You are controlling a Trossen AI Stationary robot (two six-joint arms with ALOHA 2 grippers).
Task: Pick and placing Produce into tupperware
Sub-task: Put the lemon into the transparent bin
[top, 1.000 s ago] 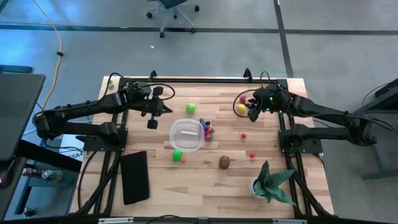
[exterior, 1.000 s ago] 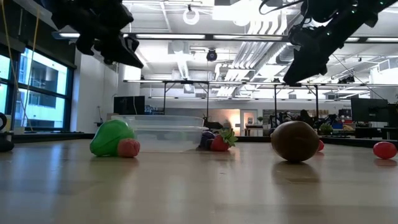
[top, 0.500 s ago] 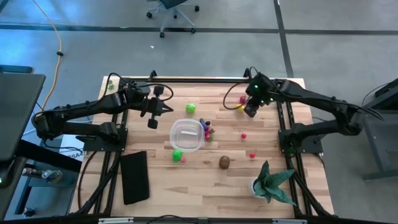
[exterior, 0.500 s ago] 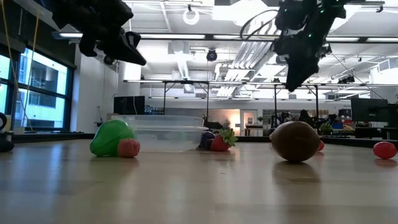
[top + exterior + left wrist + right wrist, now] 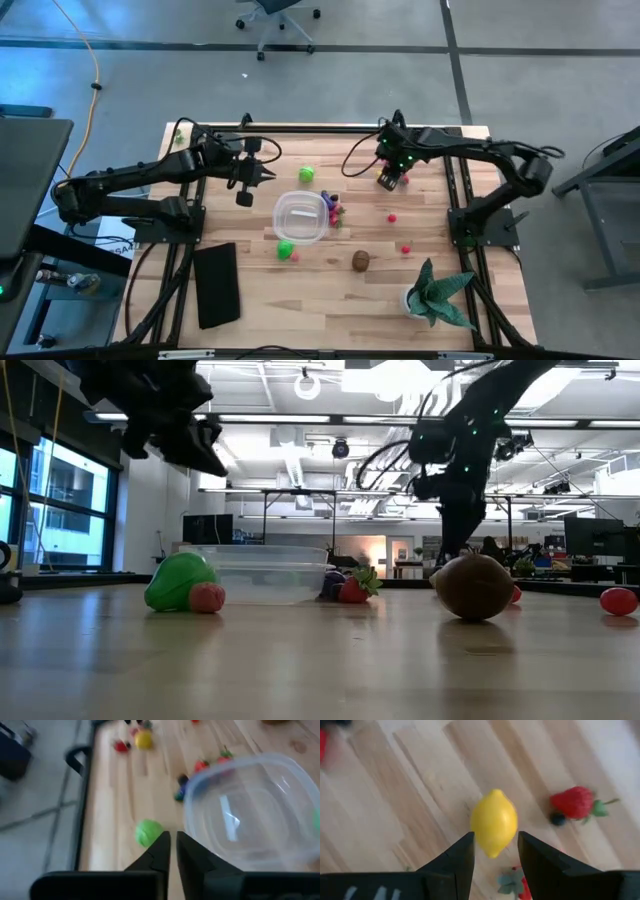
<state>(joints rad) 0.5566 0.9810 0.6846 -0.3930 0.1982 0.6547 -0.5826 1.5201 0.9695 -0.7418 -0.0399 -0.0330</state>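
The right gripper (image 5: 494, 851) hangs over the far right part of the worktop (image 5: 330, 300), well to the right of the tupperware (image 5: 300, 217), and is the arm nearer the lemon (image 5: 494, 822). In the right wrist view the lemon lies straight ahead of the spread jaws, centred on the gap, its long axis running in line with the fingers; it appears to lie on the worktop beneath them, not yet pinched. A strawberry (image 5: 575, 803) sits near it. A straight descent should bracket the lemon across its narrow width. The left gripper (image 5: 172, 851), jaws almost pressed together and holding nothing, hovers just left of the tupperware, which looks empty.
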